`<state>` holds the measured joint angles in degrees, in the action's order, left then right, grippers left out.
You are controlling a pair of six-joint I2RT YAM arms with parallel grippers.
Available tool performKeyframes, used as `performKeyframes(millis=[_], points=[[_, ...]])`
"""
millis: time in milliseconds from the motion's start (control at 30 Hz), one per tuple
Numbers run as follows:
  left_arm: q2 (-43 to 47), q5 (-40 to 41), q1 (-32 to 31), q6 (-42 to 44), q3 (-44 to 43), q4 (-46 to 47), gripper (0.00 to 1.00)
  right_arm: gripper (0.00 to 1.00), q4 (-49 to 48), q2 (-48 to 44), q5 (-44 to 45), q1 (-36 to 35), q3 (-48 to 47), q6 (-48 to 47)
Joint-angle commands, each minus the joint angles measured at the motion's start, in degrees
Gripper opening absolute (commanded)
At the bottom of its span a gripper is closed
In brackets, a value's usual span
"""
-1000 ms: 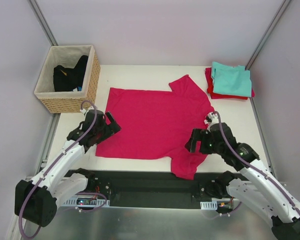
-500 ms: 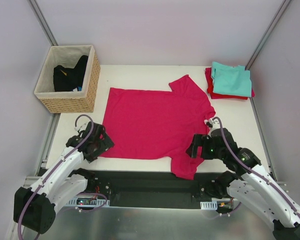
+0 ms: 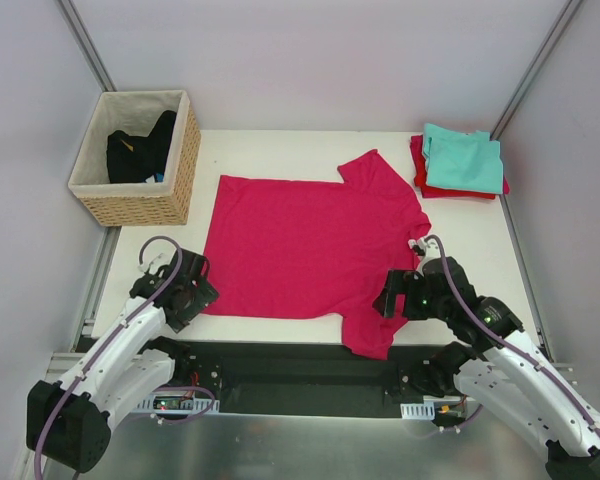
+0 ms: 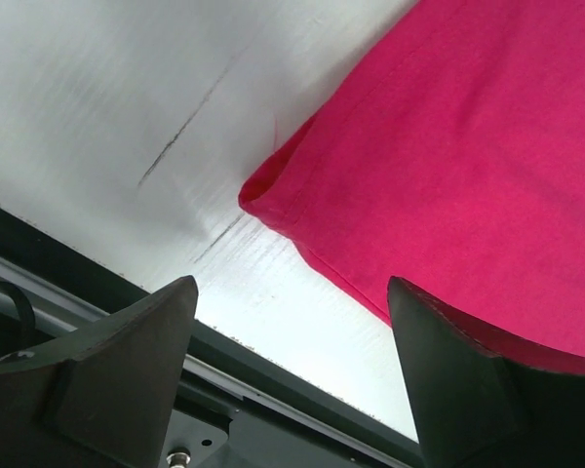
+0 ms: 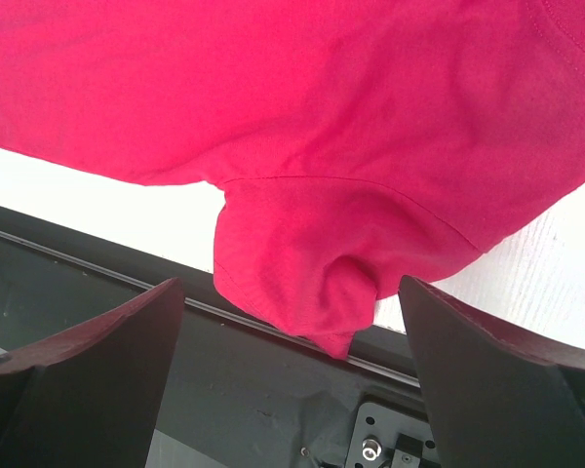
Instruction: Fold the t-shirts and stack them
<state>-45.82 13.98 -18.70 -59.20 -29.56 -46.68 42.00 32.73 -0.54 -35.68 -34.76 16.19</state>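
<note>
A: Where's the pink tee (image 3: 310, 245)?

B: Spread flat in the middle of the tabletop (image 3: 280, 145), reaching the near edge; its near sleeve (image 5: 292, 263) is bunched and droops over that edge toward the black rail (image 3: 280, 365).

A: And the grippers?

B: The left gripper (image 3: 198, 296) sits at the tee's near-left hem corner (image 4: 258, 195); jaws apart, the corner between them but not pinched. The right gripper (image 3: 388, 296) hangs over the sleeve; jaws wide apart too, nothing held.

A: The other shirts?

B: The teal tee (image 3: 465, 160) lies folded on the red tee (image 3: 420, 170) in the far right corner; the basket (image 3: 140, 160) stands at the far left corner with dark clothes in it.

A: What might go wrong from here?

B: I'd watch the left side first; that corner is curled up, so the jaws could nip only one layer or slide off the thin cotton, and the hem would drop mid-fold. On the right, a grab into that lump would carry a wrinkle into the fold; if one arm lifts ahead of the other, the cloth skews; the dangling sleeve could also snag on the rail.
</note>
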Motion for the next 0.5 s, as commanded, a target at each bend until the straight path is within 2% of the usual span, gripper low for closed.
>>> performKeyframes(millis=[0,67,100,267,467], points=[[-1.98,3.77,0.59,-2.41,0.65,-1.84,0.73,0.96,1.16,-0.21,-0.26,-0.18,-1.71,-1.33],[-2.6,4.39,1.12,-2.5,0.82,-1.67,0.67,0.96,1.07,-0.3,-0.26,-0.27,-1.71,-1.42],[-2.95,4.65,1.38,-2.5,1.08,-1.14,0.58,0.96,1.16,-0.39,-0.26,-0.27,-1.62,-1.42],[-4.62,3.69,5.25,-1.1,2.58,1.67,0.41,0.96,1.24,-0.3,-0.78,-0.27,-1.45,-1.51],[-8.05,2.28,8.15,0.57,2.23,4.66,0.39,0.96,2.03,0.23,-1.48,-0.35,-1.8,-2.3]])
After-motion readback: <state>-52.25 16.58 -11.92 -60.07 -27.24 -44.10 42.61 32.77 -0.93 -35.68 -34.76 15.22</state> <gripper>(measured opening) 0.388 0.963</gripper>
